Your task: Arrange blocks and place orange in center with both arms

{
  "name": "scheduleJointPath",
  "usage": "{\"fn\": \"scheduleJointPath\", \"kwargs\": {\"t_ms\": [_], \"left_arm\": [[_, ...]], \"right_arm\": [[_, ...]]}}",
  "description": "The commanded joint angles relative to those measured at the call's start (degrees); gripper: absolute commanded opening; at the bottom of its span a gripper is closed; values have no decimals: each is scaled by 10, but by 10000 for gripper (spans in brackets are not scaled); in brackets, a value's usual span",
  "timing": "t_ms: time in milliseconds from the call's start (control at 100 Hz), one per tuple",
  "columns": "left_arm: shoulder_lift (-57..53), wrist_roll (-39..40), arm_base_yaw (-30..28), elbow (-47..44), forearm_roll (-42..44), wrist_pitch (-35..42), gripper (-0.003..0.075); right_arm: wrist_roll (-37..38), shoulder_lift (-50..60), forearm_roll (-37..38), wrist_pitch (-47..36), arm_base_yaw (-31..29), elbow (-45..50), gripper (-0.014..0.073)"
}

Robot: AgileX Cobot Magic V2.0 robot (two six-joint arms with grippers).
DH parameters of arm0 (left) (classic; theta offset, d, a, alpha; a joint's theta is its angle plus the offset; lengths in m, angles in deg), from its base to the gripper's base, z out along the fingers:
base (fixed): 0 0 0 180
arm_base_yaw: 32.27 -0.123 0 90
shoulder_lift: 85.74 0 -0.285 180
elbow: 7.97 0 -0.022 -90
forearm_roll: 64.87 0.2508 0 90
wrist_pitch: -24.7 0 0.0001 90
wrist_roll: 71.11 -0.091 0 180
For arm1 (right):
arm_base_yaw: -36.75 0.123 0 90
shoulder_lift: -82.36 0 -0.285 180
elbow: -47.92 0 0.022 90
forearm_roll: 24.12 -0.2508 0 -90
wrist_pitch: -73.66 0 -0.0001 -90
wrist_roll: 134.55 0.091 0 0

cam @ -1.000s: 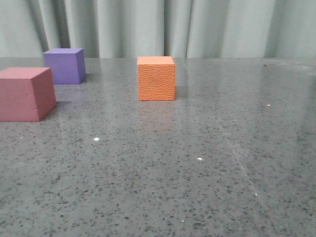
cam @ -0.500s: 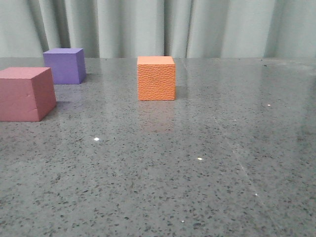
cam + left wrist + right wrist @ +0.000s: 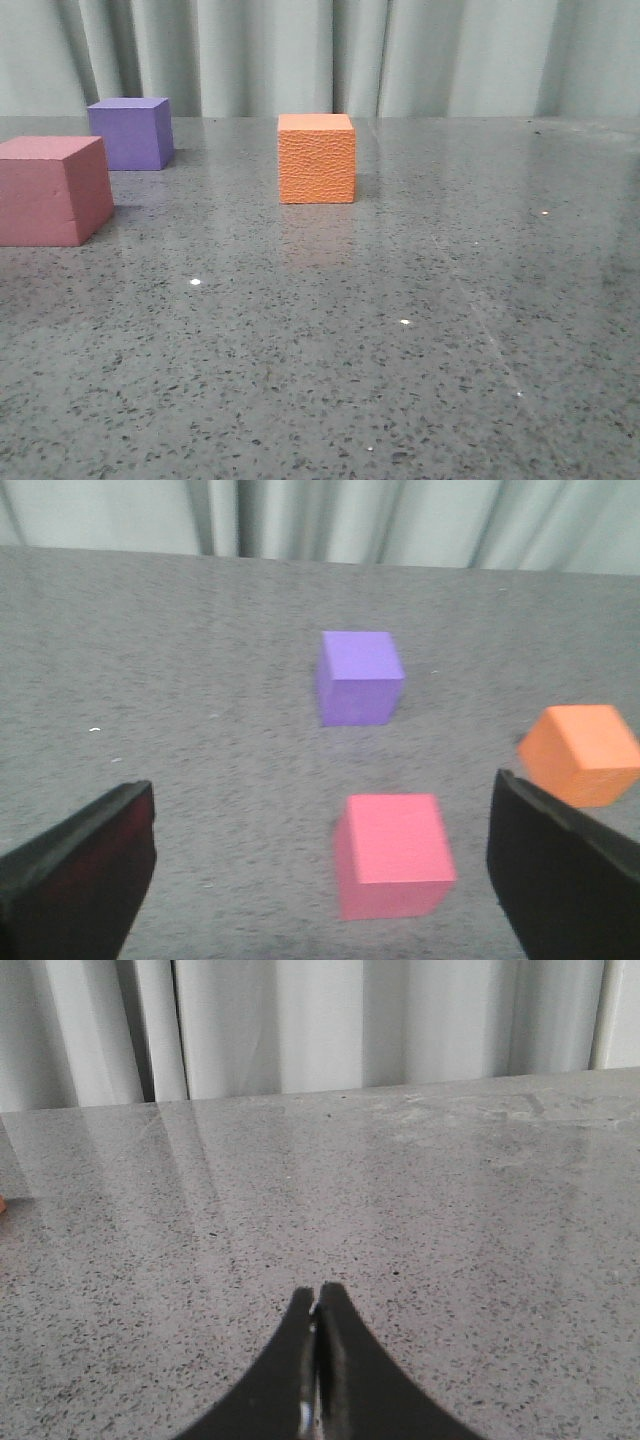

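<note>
Three cubes stand on the speckled grey table. The pink-red block [image 3: 52, 190] is at the left edge of the front view, the purple block [image 3: 130, 132] behind it, and the pebbled orange [image 3: 316, 158] near the middle at the back. Neither arm shows in the front view. In the left wrist view my left gripper [image 3: 320, 865] hangs open above the table, its wide-spread fingers framing the pink-red block [image 3: 392, 867], with the purple block [image 3: 360, 676] and the orange [image 3: 582, 752] beyond. My right gripper [image 3: 317, 1305] is shut on nothing over bare table.
A pale pleated curtain [image 3: 320, 55] closes off the far edge of the table [image 3: 400, 350]. A sliver of orange shows at the edge of the right wrist view.
</note>
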Motion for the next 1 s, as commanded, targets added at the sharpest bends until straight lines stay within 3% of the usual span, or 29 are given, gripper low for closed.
{"fn": "scheduleJointPath", "kwargs": {"t_ms": [0, 220, 470, 660, 820, 990], "left_arm": [[3, -22, 5, 20, -71, 64, 638], [55, -28, 55, 37, -132, 115, 636], [194, -4, 193, 101, -128, 198, 628], [319, 16, 258, 189, -121, 216, 627], [423, 81, 301, 271, -57, 212, 623], [509, 229, 340, 343, 117, 174, 617]], "right_arm": [[-6, 5, -1, -49, -4, -8, -67], [-6, 5, -1, -49, -4, -8, -67], [-6, 5, -1, -49, -4, -8, -67], [-6, 5, -1, -49, -4, -8, -67], [-6, 5, -1, -49, -4, -8, -67], [-6, 5, -1, -49, -4, -8, -67]]}}
